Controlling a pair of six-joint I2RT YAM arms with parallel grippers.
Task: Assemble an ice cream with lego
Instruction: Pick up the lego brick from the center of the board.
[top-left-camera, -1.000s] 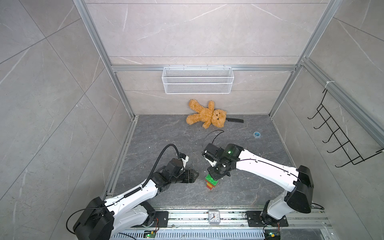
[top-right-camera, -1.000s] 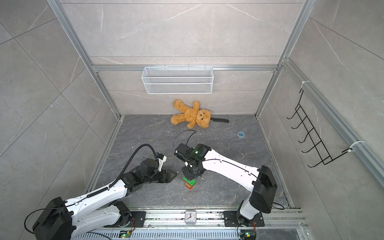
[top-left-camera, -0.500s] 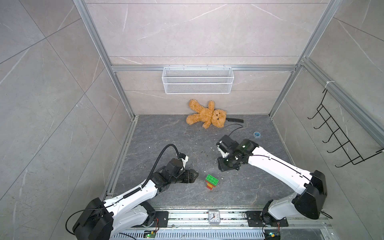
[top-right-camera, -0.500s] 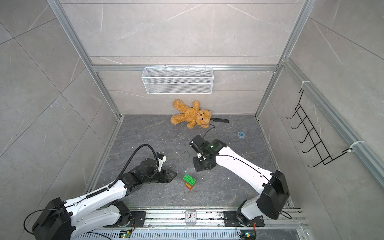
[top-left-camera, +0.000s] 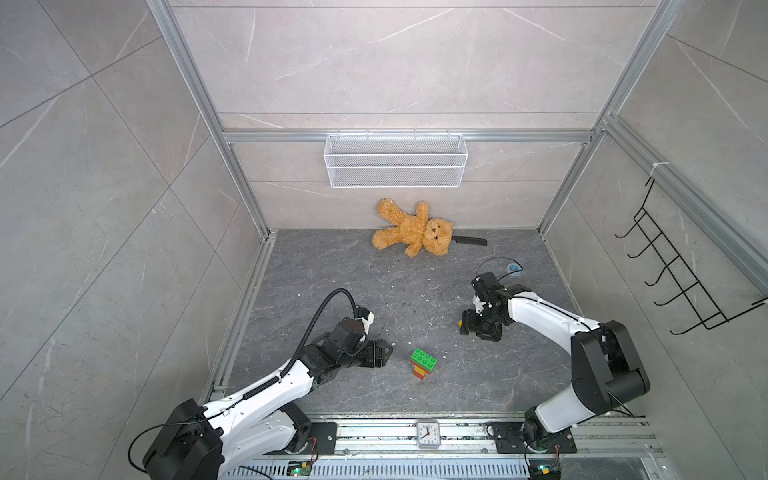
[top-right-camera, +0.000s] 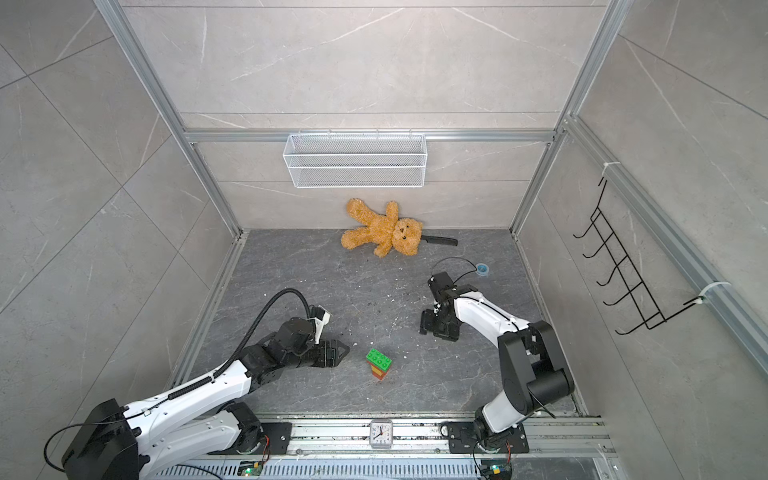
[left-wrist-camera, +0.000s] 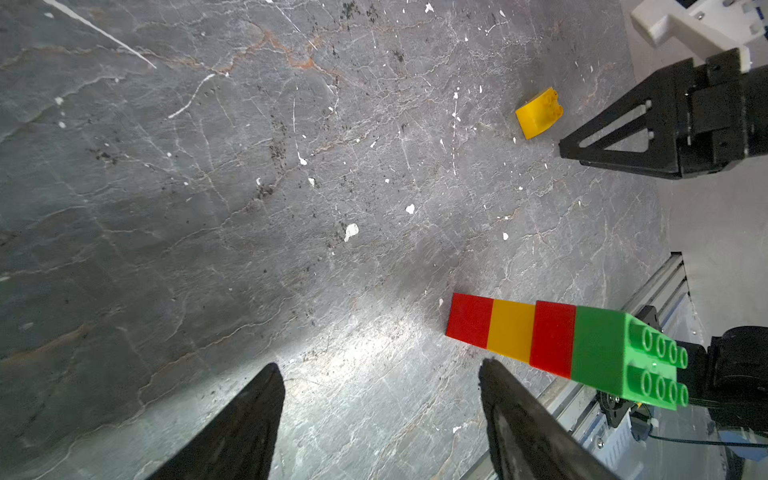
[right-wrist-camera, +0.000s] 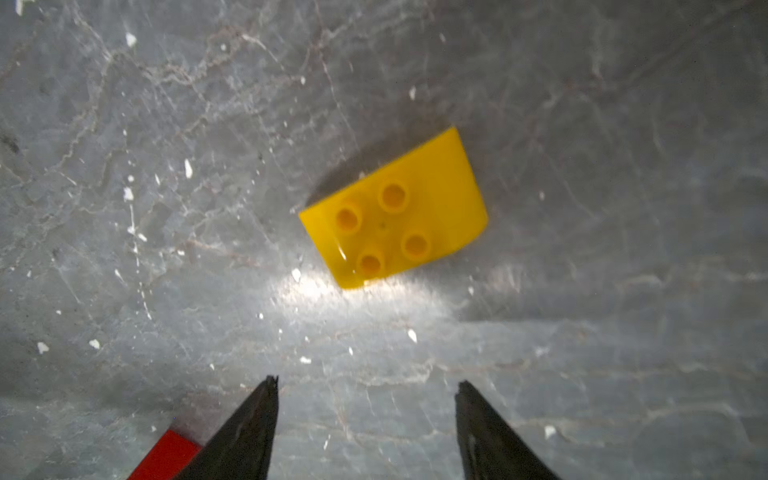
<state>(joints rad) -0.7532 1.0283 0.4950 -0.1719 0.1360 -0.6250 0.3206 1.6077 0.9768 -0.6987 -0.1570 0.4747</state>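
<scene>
**A:** Both arms were down low over the desk. The left tool had its jaws spread wide with nothing between them, and it pointed toward the brick stack.

**B:** That stack stood upright just beside the left tool, clear of both tools. It ran red, yellow, red, with the long green brick on top, studs bare.

**A:** Over to the right tool: jaws parted and empty, hovering just short of the rounded yellow brick. That brick lay studs up on the desk, apart from the stack.

**B:** From above, the tool's own body hid nearly all of that brick. Only a yellow sliver showed in a top view.

**A:** At the back, a teddy bear sprawled against the wall, a black handle poking out beside its head. A blue ring lay nearby, well apart from the bricks. White crumbs dotted the desk.
</scene>
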